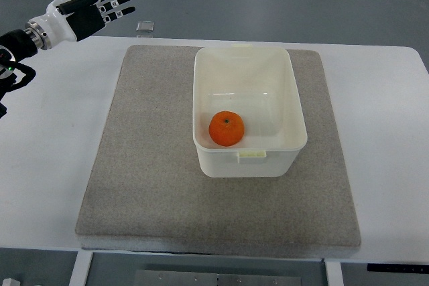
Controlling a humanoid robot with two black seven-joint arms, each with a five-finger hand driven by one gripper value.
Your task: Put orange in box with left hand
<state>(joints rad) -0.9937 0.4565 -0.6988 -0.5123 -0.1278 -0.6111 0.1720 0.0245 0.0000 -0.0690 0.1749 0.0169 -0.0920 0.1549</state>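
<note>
One orange [226, 128] inside white box [249, 108] on grey mat [147, 165], left hand [90, 8] far off, fingers spread, empty.

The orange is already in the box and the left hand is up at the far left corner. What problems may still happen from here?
Little seems at risk. The orange lies near the box's front wall, so a bump to the box might roll it. The left hand, open with fingers spread, hangs beyond the table's far edge; lowering carelessly could clip that edge or the grey mat.
</note>
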